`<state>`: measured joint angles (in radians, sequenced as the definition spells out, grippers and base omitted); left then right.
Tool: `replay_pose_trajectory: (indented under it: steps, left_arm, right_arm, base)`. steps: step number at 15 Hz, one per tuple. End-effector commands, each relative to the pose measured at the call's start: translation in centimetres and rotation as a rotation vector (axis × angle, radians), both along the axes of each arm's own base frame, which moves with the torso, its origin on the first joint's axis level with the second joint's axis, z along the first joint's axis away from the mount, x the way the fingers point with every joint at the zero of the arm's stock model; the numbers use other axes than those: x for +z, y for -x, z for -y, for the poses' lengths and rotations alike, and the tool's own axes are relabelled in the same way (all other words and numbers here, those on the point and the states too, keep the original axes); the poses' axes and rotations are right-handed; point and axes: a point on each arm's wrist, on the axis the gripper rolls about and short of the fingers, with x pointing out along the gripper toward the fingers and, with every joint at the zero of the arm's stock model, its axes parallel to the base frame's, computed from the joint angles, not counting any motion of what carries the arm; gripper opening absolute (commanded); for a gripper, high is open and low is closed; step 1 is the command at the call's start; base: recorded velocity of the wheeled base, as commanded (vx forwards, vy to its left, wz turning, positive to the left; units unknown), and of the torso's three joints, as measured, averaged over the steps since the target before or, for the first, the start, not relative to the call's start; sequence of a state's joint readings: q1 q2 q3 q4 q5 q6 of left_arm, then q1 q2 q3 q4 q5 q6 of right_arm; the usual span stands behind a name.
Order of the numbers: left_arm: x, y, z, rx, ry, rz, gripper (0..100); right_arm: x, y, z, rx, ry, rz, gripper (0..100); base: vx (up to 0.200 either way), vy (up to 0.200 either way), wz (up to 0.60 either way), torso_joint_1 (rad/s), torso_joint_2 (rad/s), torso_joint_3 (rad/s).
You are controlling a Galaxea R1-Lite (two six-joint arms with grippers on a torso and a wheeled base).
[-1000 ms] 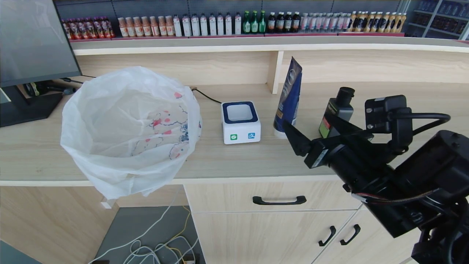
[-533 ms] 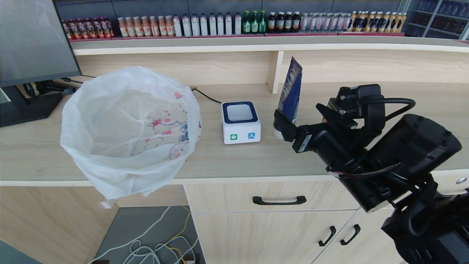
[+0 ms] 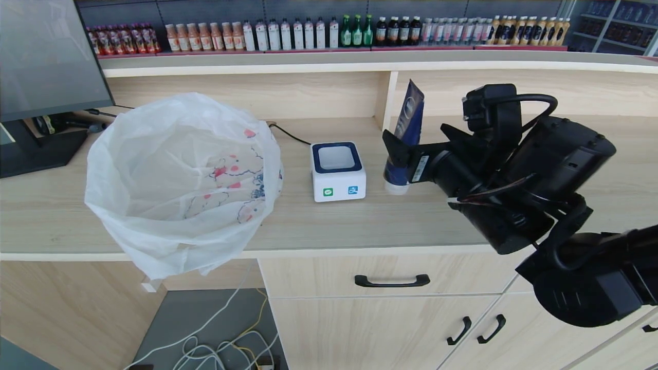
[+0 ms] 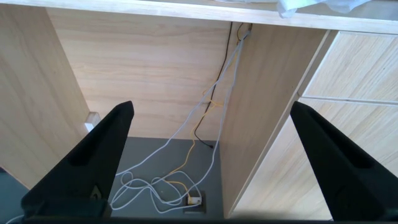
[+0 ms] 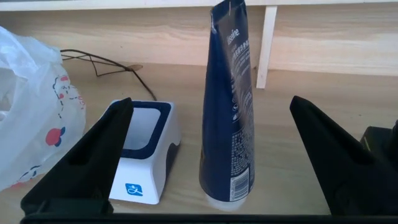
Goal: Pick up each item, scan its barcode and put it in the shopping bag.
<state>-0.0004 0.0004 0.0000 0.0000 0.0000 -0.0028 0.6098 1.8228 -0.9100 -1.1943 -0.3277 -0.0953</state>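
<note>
- Right gripper [image 3: 415,132] [image 5: 211,102]: fingers spread wide, clamped on nothing. It hangs over the light wooden counter [image 3: 334,221], level with the lower half of the tube.
- Dark blue squeeze tube [image 3: 409,115] [image 5: 233,124]: upright on its pale cap on the counter, crimped end up, just beside the scanner on the robot's right. In the right wrist view it stands between the 2 fingers, with a clear gap to each. In the head view 1 fingertip overlaps its lower part; I cannot tell whether they touch.
- White box scanner with a dark blue rim round its top window [image 3: 337,172] [image 5: 146,149]: flat on the counter between bag and tube. A black cable [image 3: 290,134] [image 5: 106,62] runs from behind it toward the back wall.
- Translucent white plastic shopping bag with red and blue print [image 3: 180,180] [image 5: 31,124]: mouth open, on the robot's left of the scanner, its lower part drooping over the counter's front edge.
- Left gripper [image 4: 211,106]: fingers spread wide, nothing held, below counter level, facing the wooden kneehole.
- Loose white and yellow cables [image 4: 168,180] [image 3: 216,344] lie on the grey floor there.
- Black object [image 5: 379,140] on the tube's far side from the scanner: too little shows to identify it.
- Dark monitor [image 3: 46,56] stands at the counter's left end; a row of drink bottles [image 3: 329,33] lines the shelf behind.
</note>
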Motion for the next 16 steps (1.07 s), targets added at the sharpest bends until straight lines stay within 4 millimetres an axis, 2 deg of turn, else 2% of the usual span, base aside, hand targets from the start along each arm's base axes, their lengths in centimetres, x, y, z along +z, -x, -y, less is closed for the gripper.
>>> replay_pose_trajectory:
  steps: [1,9,14,16]
  left_arm:
    - [0.0,0.0,0.0,0.0,0.0,0.0,100]
    - [0.0,0.0,0.0,-0.001,0.0,0.0,100]
    - [0.0,0.0,0.0,0.0,0.0,0.0,100]
    - [0.0,0.0,0.0,-0.001,0.0,0.0,100]
  right_arm:
    - [-0.2,-0.6,0.1,-0.013,0.004,-0.001,100]
    - [-1.3,-2.3,-0.3,-0.03,0.012,-0.019,100]
    - [-1.6,-3.8,-1.3,-0.03,0.004,-0.006,100]
    - [-1.8,-4.4,-1.0,-0.041,0.003,-0.006,100]
  base:
    - [0.0,0.0,0.0,0.0,0.0,0.0]
    - [0.0,0.0,0.0,0.0,0.0,0.0]
    - [0.0,0.0,0.0,0.0,0.0,0.0]
    - [0.0,0.0,0.0,0.0,0.0,0.0]
